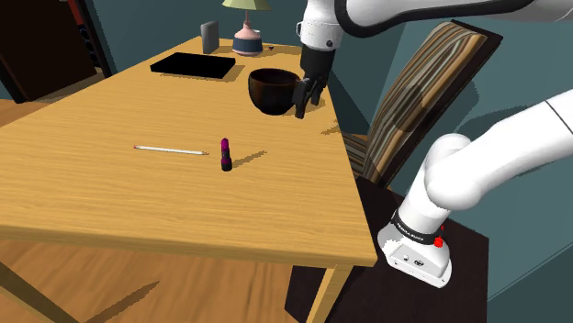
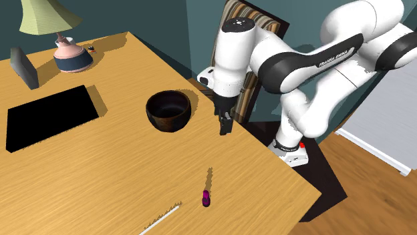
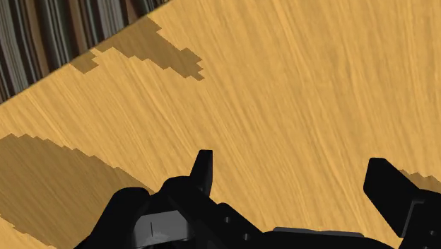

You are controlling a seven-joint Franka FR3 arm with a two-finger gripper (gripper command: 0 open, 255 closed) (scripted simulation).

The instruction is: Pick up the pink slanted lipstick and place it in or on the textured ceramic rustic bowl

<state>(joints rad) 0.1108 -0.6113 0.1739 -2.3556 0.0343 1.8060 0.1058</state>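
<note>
1 lipstick point(image 1: 225, 154), 1 bowl point(image 1: 273, 92) (dark)

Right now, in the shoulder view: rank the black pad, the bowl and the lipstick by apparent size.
1-2. Black pad and dark bowl: about equal. The pad looks wider and the bowl taller, and the pad lies farther from the camera, so I won't rank them.
3. Pink lipstick: clearly smallest.

You see the table point(image 1: 110, 202) brightly and evenly lit, with the lipstick point(image 1: 225, 154) throwing a thin, jagged-edged shadow toward the shoulder view's right.
</note>
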